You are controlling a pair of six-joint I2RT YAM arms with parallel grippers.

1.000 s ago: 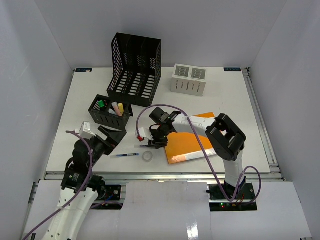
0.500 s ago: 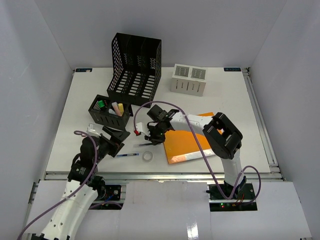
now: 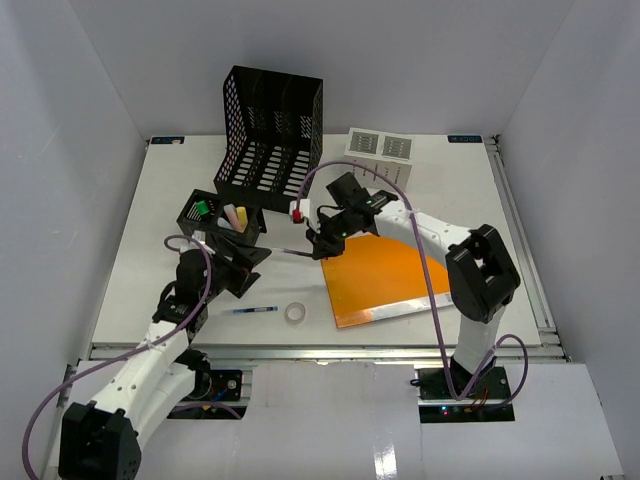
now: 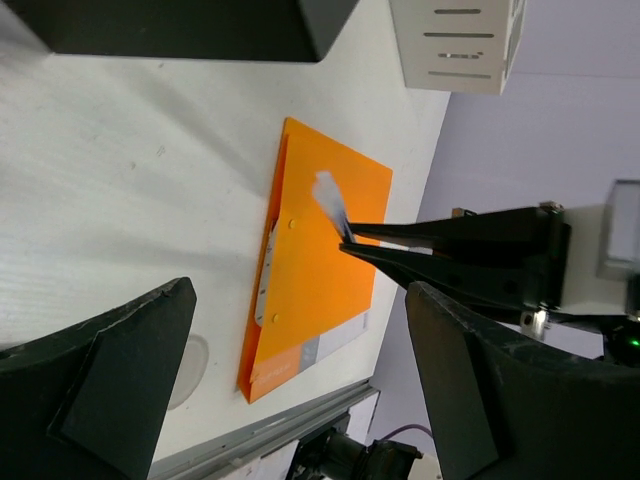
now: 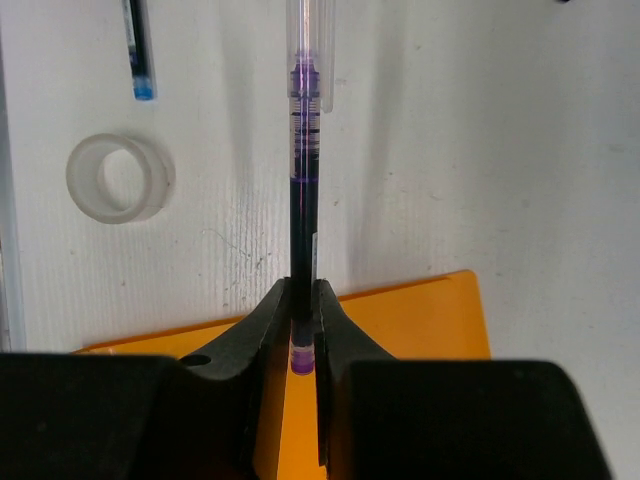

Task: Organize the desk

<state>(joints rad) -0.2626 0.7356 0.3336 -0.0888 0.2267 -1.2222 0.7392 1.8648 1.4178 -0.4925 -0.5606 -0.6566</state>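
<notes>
The white desk (image 3: 140,240) holds the items. My right gripper (image 3: 322,246) is shut on a clear pen with purple ink (image 3: 298,250), held level above the desk near the left edge of the orange folder (image 3: 378,280). In the right wrist view the pen (image 5: 303,170) sticks straight out from between the shut fingers (image 5: 268,315). My left gripper (image 3: 247,266) is open and empty, just in front of the small black organizer (image 3: 220,222). In the left wrist view the right gripper's tips (image 4: 350,236) show over the folder (image 4: 320,260).
A black mesh file rack (image 3: 270,140) stands at the back. A white box (image 3: 380,150) is behind the right arm. A tape ring (image 3: 295,313) and a blue pen (image 3: 257,310) lie near the front rail; both show in the right wrist view, the ring (image 5: 120,178) and the pen (image 5: 138,50).
My right gripper has lifted the purple pen and moved it back, away from the front rail. My left gripper has reached forward and right, toward the organizer.
</notes>
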